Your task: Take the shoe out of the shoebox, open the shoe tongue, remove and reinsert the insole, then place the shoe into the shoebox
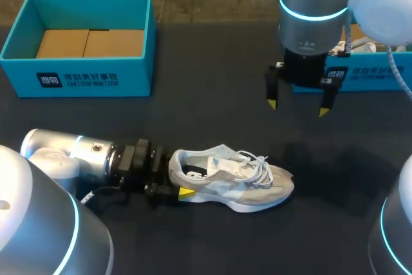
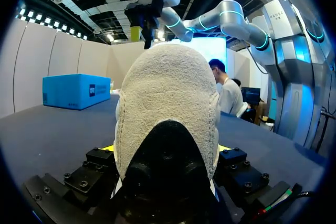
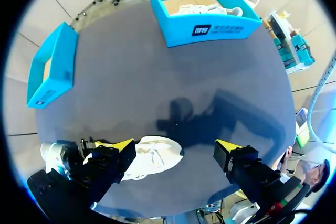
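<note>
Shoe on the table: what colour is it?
The shoe is light grey and white; head view shows it best.

left arm (image 1: pixel 77 156) low, wrist level | left gripper (image 1: pixel 175 181) clamped on shoe (image 1: pixel 244 181) heel, both sides | right gripper (image 1: pixel 297 107) raised ahead of it, pointing down, fingers spread wide

Under me the table (image 1: pixel 212 62) was one broad dark top, matte and close to black in the head view, more of a slate grey in the right wrist view. Light came down on it evenly from above. A soft-edged shadow (image 3: pixel 210 111) lay across the middle of it. In the left wrist view the surface ran flat out to a straight far edge.
</note>
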Controlling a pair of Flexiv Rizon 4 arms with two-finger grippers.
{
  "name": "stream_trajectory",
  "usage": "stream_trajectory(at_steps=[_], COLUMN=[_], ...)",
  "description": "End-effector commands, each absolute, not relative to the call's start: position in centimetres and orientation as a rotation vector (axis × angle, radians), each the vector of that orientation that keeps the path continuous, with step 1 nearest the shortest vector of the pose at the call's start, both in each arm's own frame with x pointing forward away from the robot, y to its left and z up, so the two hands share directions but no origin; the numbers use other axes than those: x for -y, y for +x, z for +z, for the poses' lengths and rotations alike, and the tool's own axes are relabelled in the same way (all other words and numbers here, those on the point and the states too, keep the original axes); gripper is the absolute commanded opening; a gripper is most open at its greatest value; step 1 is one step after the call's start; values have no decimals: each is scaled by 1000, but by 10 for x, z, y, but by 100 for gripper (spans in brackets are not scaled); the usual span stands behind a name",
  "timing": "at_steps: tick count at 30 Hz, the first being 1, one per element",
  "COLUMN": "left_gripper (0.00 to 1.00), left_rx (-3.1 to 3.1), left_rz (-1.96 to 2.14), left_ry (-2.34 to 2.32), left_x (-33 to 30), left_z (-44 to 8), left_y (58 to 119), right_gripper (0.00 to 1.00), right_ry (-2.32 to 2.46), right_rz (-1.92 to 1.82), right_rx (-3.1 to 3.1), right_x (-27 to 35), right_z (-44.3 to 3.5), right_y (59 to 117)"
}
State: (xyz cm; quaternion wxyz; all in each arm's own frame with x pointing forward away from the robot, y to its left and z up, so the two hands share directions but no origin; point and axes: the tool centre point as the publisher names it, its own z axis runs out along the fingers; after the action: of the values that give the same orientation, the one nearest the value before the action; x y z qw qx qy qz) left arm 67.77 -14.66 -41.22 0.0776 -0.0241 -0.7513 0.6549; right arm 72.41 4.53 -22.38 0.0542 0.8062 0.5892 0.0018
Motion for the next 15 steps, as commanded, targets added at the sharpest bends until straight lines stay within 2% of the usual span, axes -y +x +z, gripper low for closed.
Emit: stream_trajectory(at_steps=[1,15], left_gripper=[0,0], left_rx=[2253,2253], left_rz=[1963,1963], left_ry=[-70,-70], left_x=[148,148], left_z=[-413,-413], left_y=[677,677], right_gripper=[100,100], right_ry=[2488,2590], right_rz=[39,20], right_rx=[-1755,-1586], right_x=[-60,-162], right_z=[-230,-246], right_y=[728,708])
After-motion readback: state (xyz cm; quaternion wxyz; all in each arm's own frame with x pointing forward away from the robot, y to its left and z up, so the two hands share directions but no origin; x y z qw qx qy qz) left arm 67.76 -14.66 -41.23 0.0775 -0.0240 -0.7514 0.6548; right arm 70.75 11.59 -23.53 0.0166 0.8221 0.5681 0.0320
